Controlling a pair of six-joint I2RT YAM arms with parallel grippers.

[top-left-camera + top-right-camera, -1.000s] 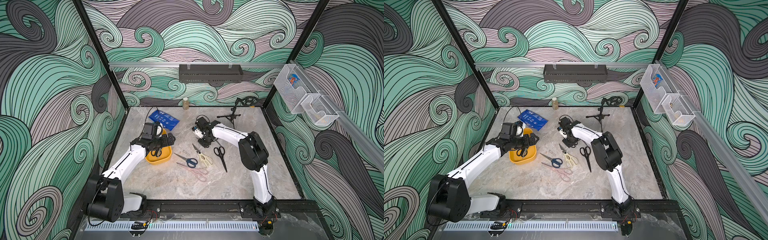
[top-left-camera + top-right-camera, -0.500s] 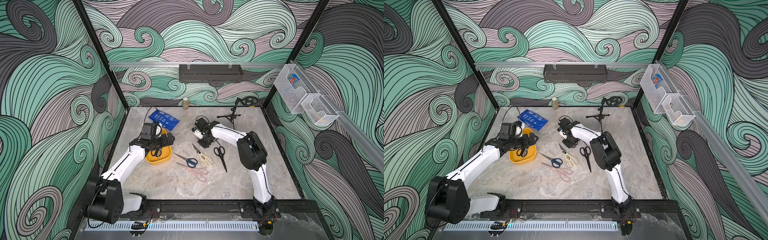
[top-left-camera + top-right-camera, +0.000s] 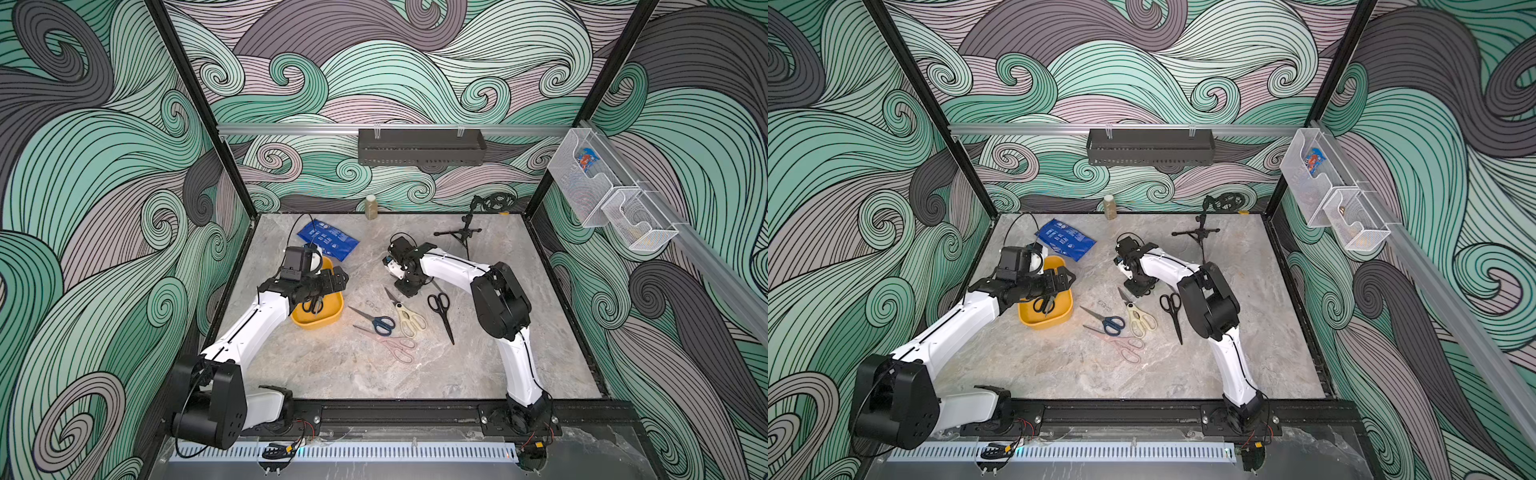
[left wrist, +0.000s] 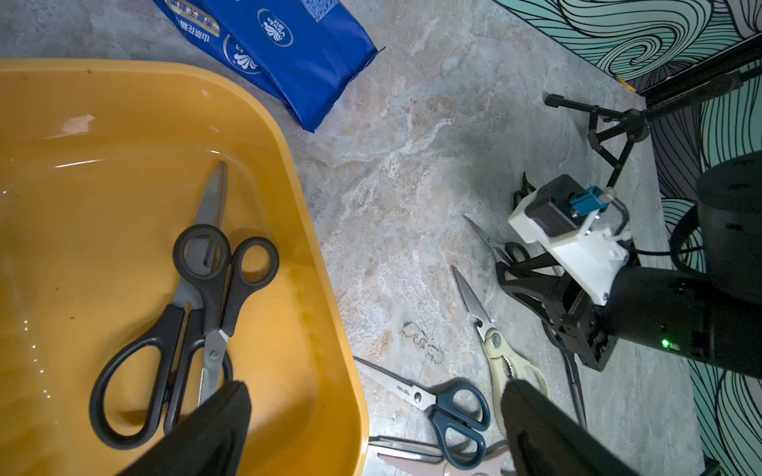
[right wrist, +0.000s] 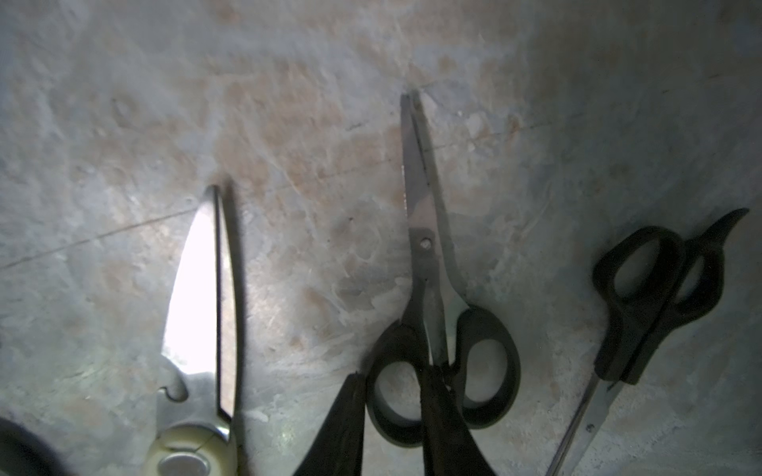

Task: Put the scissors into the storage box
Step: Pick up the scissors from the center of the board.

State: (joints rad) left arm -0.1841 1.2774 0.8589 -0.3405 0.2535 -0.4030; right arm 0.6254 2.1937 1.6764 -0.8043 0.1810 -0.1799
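Observation:
The mustard-yellow storage box stands at the table's left and holds two black-handled scissors, one across the other. My left gripper hovers open over the box's right rim, with nothing between its fingers. My right gripper is down at the table, its fingers part open astride one handle loop of a small black-handled pair that lies flat. On the table lie a blue-handled pair, cream shears, a pale pink pair and a long black pair.
A blue packet lies behind the box. A black mini tripod and a small bottle stand near the back wall. A black wall tray and white mesh baskets hang above.
The right arm's elbow has drifted slightly left while its gripper stays down at the small black scissors. The left arm has hardly moved.

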